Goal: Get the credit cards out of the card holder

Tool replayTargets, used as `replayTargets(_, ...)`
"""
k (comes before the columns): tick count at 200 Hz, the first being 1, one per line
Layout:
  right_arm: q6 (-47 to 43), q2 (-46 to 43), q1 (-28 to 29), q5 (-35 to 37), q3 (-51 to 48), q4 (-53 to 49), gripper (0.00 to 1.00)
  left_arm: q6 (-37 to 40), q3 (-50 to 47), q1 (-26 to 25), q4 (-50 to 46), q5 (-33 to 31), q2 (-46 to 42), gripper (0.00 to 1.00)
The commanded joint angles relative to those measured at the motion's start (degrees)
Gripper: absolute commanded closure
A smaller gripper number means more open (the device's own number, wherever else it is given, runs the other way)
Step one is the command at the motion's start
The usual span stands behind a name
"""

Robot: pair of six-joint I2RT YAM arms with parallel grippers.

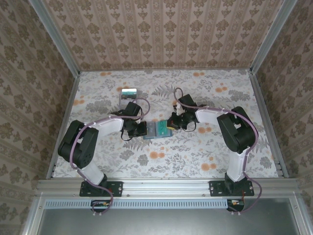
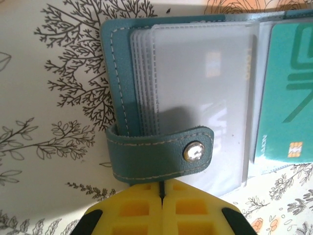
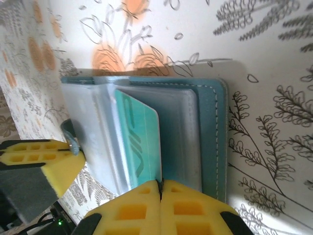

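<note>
Floral cloth (image 1: 195,156) bore the open holder (image 1: 157,129), midway between both arms. The left gripper (image 2: 160,193) was clamped shut on its strap (image 2: 156,154), apparently anchoring it, while the right gripper (image 3: 160,188) pinched the green card (image 3: 139,142) by its edge, likely to draw it free.

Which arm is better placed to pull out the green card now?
Right. The right gripper is shut at the edge of the green card, apparently pinching it. The left gripper is clamped on the strap of the card holder, likely steadying it.
</note>
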Motion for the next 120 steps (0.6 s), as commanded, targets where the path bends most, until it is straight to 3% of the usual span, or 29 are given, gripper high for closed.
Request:
replayTargets(1,-2.5,-3.9,-0.6,1.2,0.2,-2.9,1.0,0.2,1.8,0.4,-2.4,0.6,-4.0,0.95)
replayTargets(15,-3.0,-5.6,-0.8,0.7,0.7,-3.1,1.0,-0.7,2.5,0.8,-2.4,1.0,-6.1,0.89)
replayTargets(35,-3.1,-7.9,-1.1,-0.2,1.5,-2.8,1.0,-4.0,2.7,1.7,-0.1,2.0,-9.2,0.59)
replayTargets(46,-3.2,-9.2,-1.1,-0.8,2.0,-2.7,1.0,-6.4,2.0,2.3,3.8,4.2,-10.7,0.54)
replayTargets(79,-2.9,-12.3,-1.6,-3.0,3.8,-1.9,1.0,-13.5,0.8,6.2,11.2,9.9,-12.8,0.53)
replayTargets(120,0.8,-14.7,-2.1,-9.2,5.7,3.7,1.0,-19.6,1.2,8.5,20.2,18.5,-12.3,0.68)
